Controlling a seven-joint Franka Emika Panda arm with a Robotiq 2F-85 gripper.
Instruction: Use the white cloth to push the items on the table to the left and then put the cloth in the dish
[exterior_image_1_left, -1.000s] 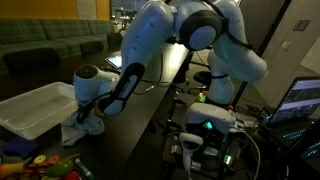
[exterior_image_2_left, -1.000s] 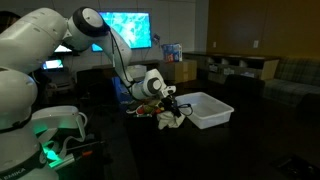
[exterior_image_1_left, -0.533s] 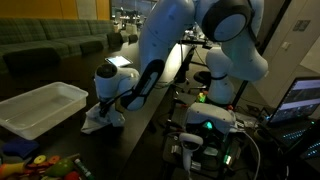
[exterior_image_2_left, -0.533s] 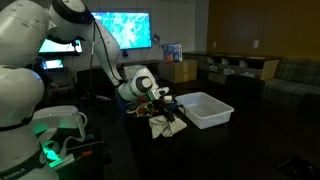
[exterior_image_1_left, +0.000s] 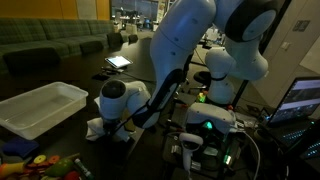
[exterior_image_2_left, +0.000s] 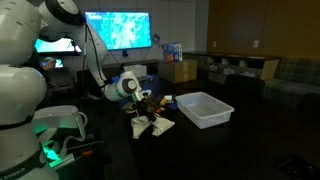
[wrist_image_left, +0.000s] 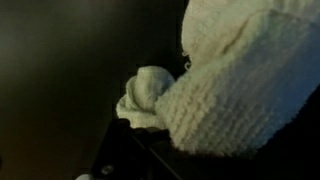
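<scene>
The white cloth (exterior_image_1_left: 96, 129) lies bunched on the dark table under my gripper (exterior_image_1_left: 110, 124), which is shut on it and presses it down. In an exterior view the cloth (exterior_image_2_left: 153, 126) trails below the gripper (exterior_image_2_left: 143, 112). The white dish (exterior_image_1_left: 38, 108) is a shallow rectangular bin, apart from the cloth; it also shows in an exterior view (exterior_image_2_left: 204, 108). Small colourful items (exterior_image_1_left: 42, 163) lie at the table's near corner. In the wrist view the knitted cloth (wrist_image_left: 240, 80) fills the right part of the frame, and a dark jaw shows at the bottom.
A tablet (exterior_image_1_left: 118, 62) lies further back on the table. The arm's base and a green-lit control box (exterior_image_1_left: 208, 125) stand beside the table. A lit screen (exterior_image_2_left: 117, 29) and shelves are in the background.
My gripper has dragged the cloth across the table away from the dish, and the arm has swung with it. The dish has not moved.
</scene>
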